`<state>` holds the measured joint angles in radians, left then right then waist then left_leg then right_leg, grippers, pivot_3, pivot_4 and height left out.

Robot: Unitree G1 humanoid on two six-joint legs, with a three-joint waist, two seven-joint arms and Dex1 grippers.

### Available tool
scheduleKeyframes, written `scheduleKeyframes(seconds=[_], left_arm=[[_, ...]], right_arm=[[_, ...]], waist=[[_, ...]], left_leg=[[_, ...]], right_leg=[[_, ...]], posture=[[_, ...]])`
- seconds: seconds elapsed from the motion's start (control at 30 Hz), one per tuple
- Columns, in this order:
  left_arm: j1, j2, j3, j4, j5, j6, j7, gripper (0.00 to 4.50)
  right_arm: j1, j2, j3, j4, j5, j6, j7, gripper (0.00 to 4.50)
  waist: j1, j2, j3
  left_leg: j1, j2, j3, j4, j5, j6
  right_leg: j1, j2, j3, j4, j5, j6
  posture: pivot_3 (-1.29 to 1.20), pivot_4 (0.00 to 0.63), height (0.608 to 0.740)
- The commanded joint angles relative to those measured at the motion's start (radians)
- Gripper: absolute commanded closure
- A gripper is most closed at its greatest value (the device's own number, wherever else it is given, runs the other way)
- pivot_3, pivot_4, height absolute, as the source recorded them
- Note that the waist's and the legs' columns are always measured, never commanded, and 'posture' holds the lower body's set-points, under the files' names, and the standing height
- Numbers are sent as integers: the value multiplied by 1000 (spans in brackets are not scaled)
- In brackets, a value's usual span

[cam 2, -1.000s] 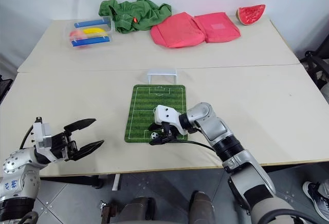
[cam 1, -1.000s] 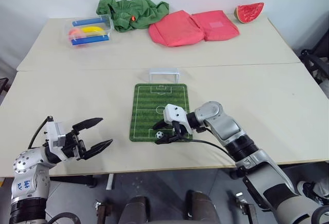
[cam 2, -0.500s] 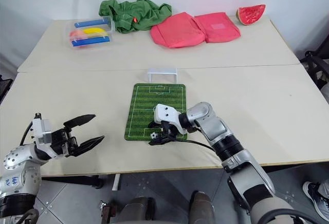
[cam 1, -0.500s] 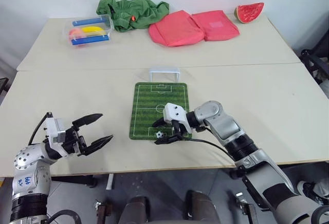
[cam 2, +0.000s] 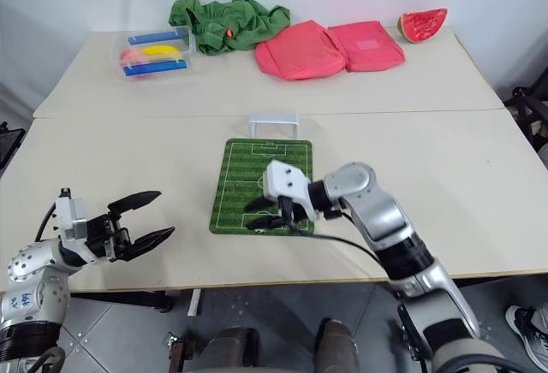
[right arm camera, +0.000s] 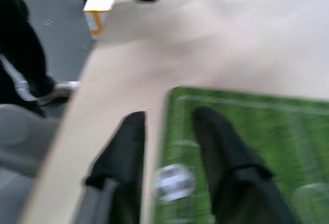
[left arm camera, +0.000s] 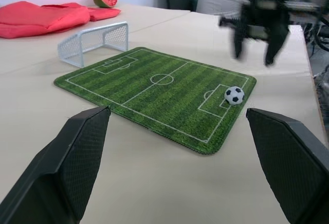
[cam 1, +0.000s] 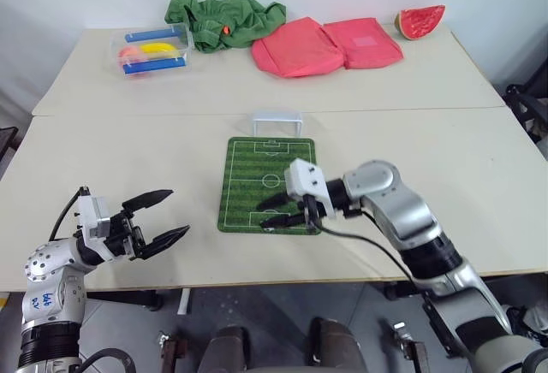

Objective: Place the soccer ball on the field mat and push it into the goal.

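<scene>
The soccer ball [left arm camera: 234, 95] lies loose on the field mat [cam 1: 265, 168], inside the penalty box at the mat's near end. My right gripper [cam 1: 266, 212] hovers just above that end, open, its two fingers apart with nothing between them. In the right wrist view the ball [right arm camera: 175, 181] shows blurred beyond the gap. The goal [cam 1: 276, 121] stands upright on the table at the mat's far end. My left gripper [cam 1: 178, 211] is open and empty above the table's near left, well to the left of the mat.
At the back of the table lie a clear box [cam 1: 152, 50] of coloured items, a green cloth [cam 1: 224, 18], a red cloth [cam 1: 325, 44] and a watermelon slice [cam 1: 419, 20]. A seam [cam 1: 128, 116] between two tabletops runs just behind the goal.
My right gripper has lifted off the ball and drawn back a little, leaving the ball on the mat. The left arm has stayed put.
</scene>
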<state>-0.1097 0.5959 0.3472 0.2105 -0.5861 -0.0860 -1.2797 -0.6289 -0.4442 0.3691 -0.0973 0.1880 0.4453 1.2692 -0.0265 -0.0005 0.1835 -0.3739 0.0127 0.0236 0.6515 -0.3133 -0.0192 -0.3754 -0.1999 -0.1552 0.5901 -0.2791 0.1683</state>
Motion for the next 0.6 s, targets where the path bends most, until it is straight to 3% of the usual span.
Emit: scheduleKeyframes(seconds=[0.03,0.07,0.37,0.6], left_arm=[[-2,6,5,-16,-24,6,-16,0],[-3,6,4,-18,-25,10,-20,0],[-2,12,4,-29,-25,33,-31,0],[-7,25,14,-32,-24,45,-31,0]], right_arm=[[24,-13,16,-83,12,28,-23,4239],[35,-11,26,-89,9,33,-32,4487],[51,44,78,-2,-15,6,-93,4487],[-72,110,15,257,-57,-115,-186,4487]], waist=[[-2,0,0],[-4,0,0],[-2,0,0],[-5,0,0]], left_leg=[[0,0,0,0,0,0],[0,0,0,0,0,0],[1,1,2,0,0,0],[2,1,2,0,0,0]], right_leg=[[0,0,0,0,0,0],[0,0,0,0,0,0],[0,0,1,0,0,-1],[0,1,1,1,0,-1]], posture=[[0,150,740],[0,150,740],[0,150,740],[0,150,740]])
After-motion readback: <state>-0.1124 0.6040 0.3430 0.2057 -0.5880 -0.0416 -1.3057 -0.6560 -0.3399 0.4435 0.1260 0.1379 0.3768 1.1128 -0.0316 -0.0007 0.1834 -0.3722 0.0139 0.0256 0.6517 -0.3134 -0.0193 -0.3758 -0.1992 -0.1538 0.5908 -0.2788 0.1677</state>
